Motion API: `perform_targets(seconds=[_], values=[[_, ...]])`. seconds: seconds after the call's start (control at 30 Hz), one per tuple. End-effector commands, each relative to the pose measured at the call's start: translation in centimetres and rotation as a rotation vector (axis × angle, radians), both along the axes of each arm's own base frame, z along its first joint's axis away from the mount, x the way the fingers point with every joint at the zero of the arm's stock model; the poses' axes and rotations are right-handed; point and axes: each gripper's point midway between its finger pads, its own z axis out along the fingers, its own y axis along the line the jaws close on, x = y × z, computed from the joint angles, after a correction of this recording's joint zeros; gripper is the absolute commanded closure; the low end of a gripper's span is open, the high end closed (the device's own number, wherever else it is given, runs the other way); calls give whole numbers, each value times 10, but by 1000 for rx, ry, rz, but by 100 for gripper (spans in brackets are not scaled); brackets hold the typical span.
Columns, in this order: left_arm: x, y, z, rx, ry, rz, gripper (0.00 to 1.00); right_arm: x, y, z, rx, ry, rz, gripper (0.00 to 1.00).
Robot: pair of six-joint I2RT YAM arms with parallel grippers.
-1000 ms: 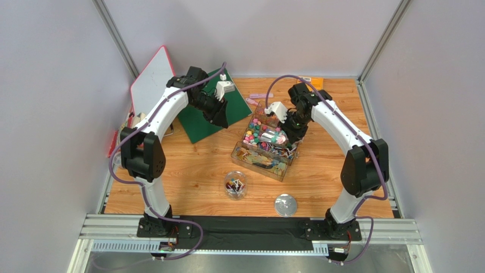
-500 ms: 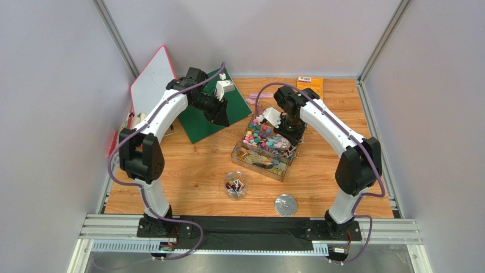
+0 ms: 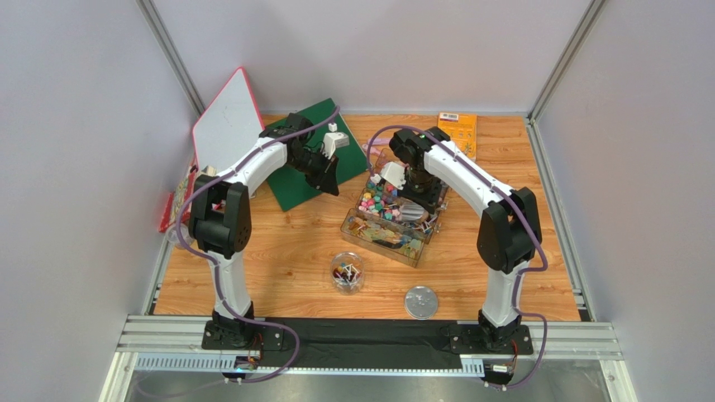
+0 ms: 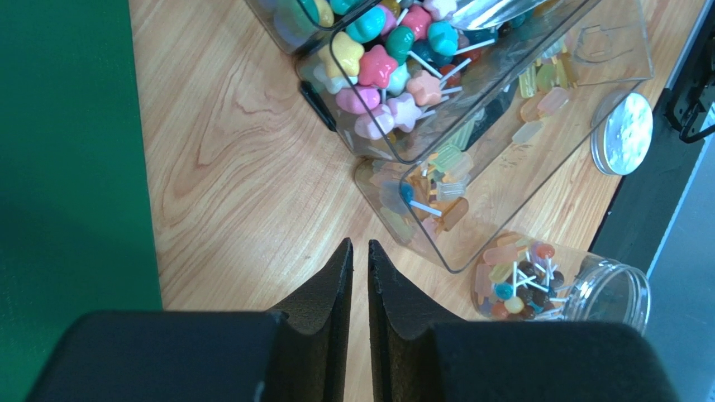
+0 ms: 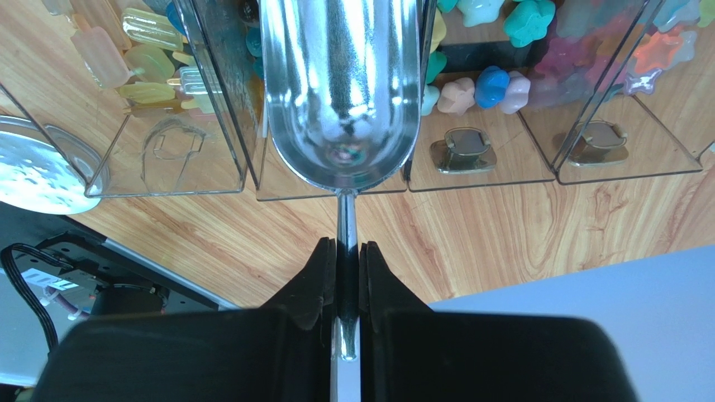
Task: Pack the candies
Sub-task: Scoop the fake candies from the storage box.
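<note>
The candies (image 3: 379, 201) lay heaped in clear bins (image 3: 391, 216) near the middle of the tabletop (image 3: 277, 251), with more in a small jar (image 3: 347, 272) toward the near edge. The right gripper (image 5: 342, 251) was clenched on the handle of a metal scoop (image 5: 340, 88) held over the bins, its bowl empty. The left gripper (image 4: 360, 251) hung over bare wood beside the green mat (image 4: 67, 151), jaws almost together, grasping nothing. The near half lay open around a loose lid (image 3: 421, 301). Bin walls blurred the lower candies.

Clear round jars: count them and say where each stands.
2: one stands open at front centre, before the candy bins, a lid lying to its right, and another stands at the table's left edge. None seems hidden.
</note>
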Motion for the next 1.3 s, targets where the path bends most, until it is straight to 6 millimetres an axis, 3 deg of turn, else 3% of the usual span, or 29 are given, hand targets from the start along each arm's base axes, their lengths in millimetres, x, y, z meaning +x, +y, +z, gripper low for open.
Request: perform_targets(seconds=[0.0,0.17,0.33,0.7,0.87,1.27], values=[[5,-5,-13,-19,6,-12,83,-5,-12,18,-120,13,-8,100],[-1,-7,-27,-30,43,-26,83,-5,-4,15,-167,37,3,100],[-6,-11,-41,-34,89,-36,84,-10,8,0,-187,73,12,100],[-19,-28,-53,-87,182,-56,85,-1,25,-29,-184,120,-43,100],[-20,-34,-56,-119,220,-35,85,8,38,-27,-132,76,-104,100],[-19,-46,-54,-174,262,-6,86,-32,42,-44,-107,222,-236,100]])
